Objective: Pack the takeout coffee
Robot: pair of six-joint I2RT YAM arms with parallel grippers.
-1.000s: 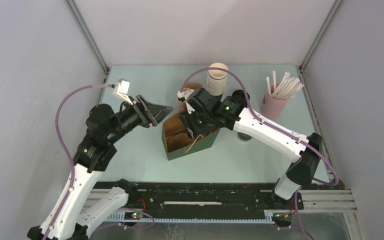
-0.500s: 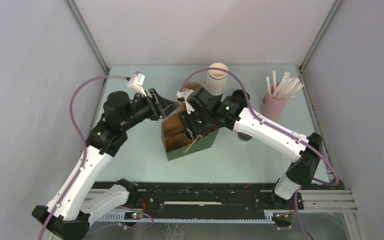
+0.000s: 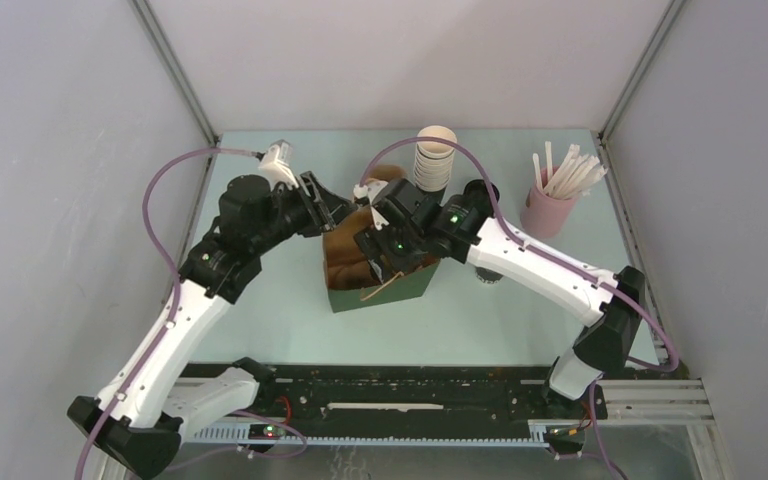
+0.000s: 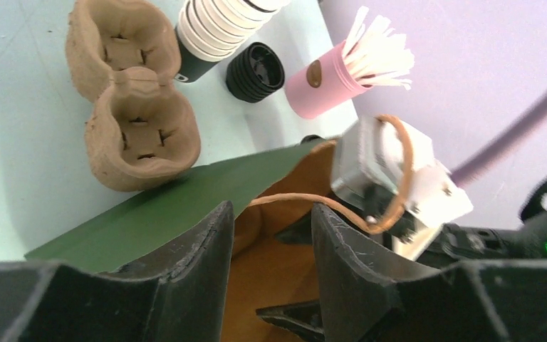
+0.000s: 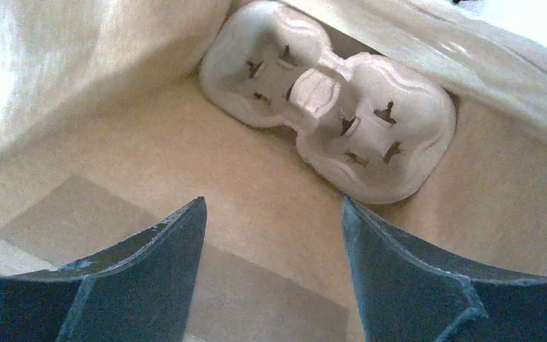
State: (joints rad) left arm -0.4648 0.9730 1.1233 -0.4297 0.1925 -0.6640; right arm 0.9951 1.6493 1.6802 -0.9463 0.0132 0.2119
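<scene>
Takeout coffee (image 3: 487, 274) shows only as a small dark shape on the table just to the right of the green bag (image 3: 392, 290), most of it hidden under the forearm of the right arm (image 3: 532, 262). No lid or rim can be made out from above. The right gripper (image 5: 272, 206) is down inside the green bag with its jaws spread wide and nothing between them. Beneath it, on the bag's floor, lies a two-cup pulp carrier (image 5: 335, 107) with both wells empty. The left gripper (image 4: 271, 210) is at the bag's left rim, jaws about half apart and straddling the edge of the green wall near the paper handle (image 4: 292, 201). A clear gap shows between the jaws, so they do not look clamped on the paper. Beyond the bag, on its far side, stand a second pulp carrier (image 4: 135, 132), a stack of white-rimmed cups (image 4: 217, 28), a stack of black lids (image 4: 256, 71) and a pink holder of stirrers (image 4: 322, 89). The coming move turns on one relation: the takeout coffee sits outside the bag on its right, behind the right gripper's wrist. The right arm is clearly the nearer one, and it would need to lift out and swing back rightwards. The cup probably stands upright, which favours a grasp from the side.
</scene>
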